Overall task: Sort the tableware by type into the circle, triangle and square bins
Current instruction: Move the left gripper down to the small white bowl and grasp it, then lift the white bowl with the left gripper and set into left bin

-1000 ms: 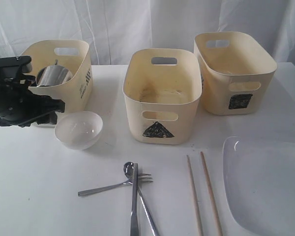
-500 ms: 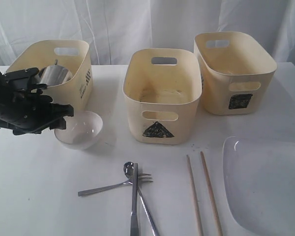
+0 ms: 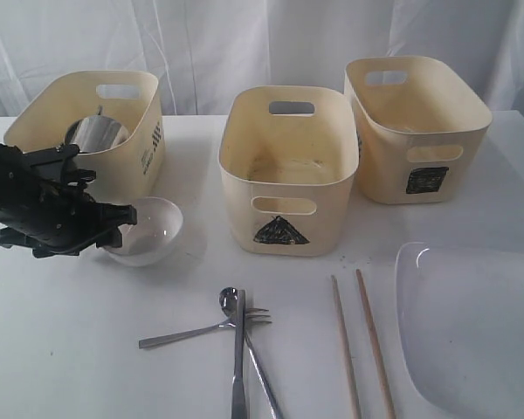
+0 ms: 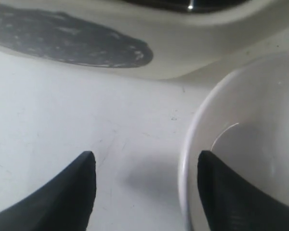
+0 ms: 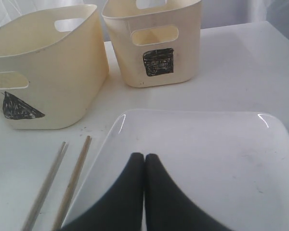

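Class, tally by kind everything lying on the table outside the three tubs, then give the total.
Small white bowl: 1
Large plate: 1
Spoon: 1
Fork: 1
Knife: 1
Wooden chopsticks: 2
Total: 7

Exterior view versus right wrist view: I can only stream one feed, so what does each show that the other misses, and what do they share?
Only the exterior view: the left gripper open at the small white bowl, the left tub with a steel mug inside, the spoon and knife. Only the right wrist view: the right gripper, shut, over the plate. Both: the triangle bin, square bin, two chopsticks and the plate.
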Action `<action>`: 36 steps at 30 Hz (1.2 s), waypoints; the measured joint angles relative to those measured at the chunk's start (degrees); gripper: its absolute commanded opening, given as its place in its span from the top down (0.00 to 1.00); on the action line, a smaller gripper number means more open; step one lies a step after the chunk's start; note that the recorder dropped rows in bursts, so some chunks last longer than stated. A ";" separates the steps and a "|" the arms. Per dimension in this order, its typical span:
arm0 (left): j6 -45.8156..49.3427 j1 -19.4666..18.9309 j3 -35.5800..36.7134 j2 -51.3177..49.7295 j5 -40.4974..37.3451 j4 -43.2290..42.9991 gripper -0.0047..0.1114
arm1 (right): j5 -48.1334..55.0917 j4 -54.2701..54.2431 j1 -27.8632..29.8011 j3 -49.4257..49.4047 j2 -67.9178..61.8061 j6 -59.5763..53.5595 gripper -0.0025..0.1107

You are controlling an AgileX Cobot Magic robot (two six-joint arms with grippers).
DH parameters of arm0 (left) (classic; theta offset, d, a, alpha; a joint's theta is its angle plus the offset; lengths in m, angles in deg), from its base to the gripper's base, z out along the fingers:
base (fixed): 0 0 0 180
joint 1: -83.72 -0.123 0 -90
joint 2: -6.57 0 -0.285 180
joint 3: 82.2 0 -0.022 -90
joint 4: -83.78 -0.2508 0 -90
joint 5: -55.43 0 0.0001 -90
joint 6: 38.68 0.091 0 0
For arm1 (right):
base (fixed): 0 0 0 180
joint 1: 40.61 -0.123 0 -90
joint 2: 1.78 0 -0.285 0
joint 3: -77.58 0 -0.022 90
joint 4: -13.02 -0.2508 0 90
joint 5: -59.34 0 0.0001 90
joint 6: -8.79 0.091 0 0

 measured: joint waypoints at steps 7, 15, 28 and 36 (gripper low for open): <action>-0.23 0.00 0.00 -0.13 -0.23 0.00 0.92 | 0.00 0.00 0.00 0.00 0.00 0.00 0.98; -0.06 0.13 -0.13 1.76 -4.50 0.99 0.96 | 0.00 0.00 0.00 0.00 0.00 0.00 0.98; 6.78 0.13 -0.02 19.14 -13.85 0.19 0.96 | 0.00 0.00 0.00 0.00 0.00 0.00 0.98; 14.60 0.13 -6.22 28.25 -13.43 -0.82 0.96 | 0.00 0.00 0.00 0.00 0.00 0.00 0.98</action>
